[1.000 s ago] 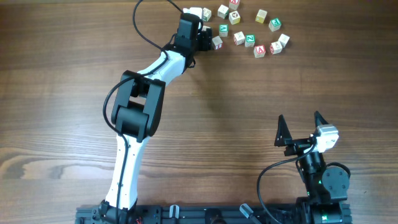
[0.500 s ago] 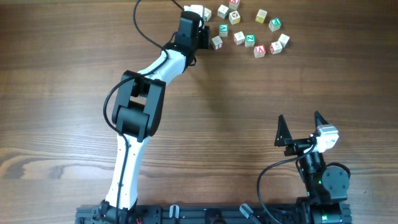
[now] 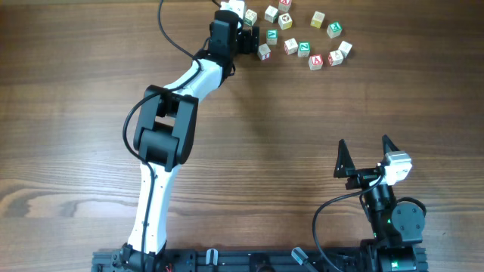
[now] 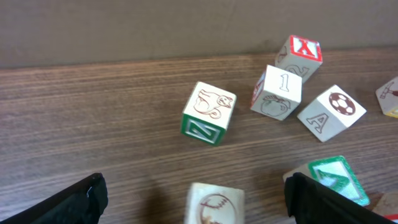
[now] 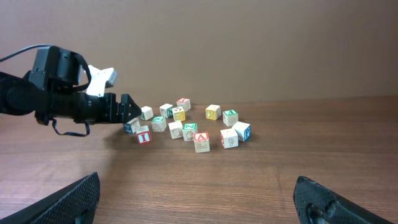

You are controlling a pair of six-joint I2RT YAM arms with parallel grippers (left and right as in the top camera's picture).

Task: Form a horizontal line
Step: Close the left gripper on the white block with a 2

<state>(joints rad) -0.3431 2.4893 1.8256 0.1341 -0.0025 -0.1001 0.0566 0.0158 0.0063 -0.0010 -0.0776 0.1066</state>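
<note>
From above, the small pale wooden alphabet cubes (image 3: 291,45) lie scattered around the red "A" cube (image 3: 317,60), with 1 green-lettered cube (image 3: 303,48) just beside it. The left gripper (image 3: 252,39) sits to its left, and the right gripper (image 3: 367,155) is well apart. In the left wrist view the jaws stand wide, with a pale-faced cube (image 4: 214,202) loose between them. In the right wrist view the jaws are wide and empty, and the "A" cube lies ahead.

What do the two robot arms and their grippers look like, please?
The left arm has white tubular links joined by bulky black joint housings, with a black cable looping off its wrist; the left gripper is black. The right arm is black, with a white wrist block, a second black cable loop, and a right gripper with pointed triangular fingers.
</note>
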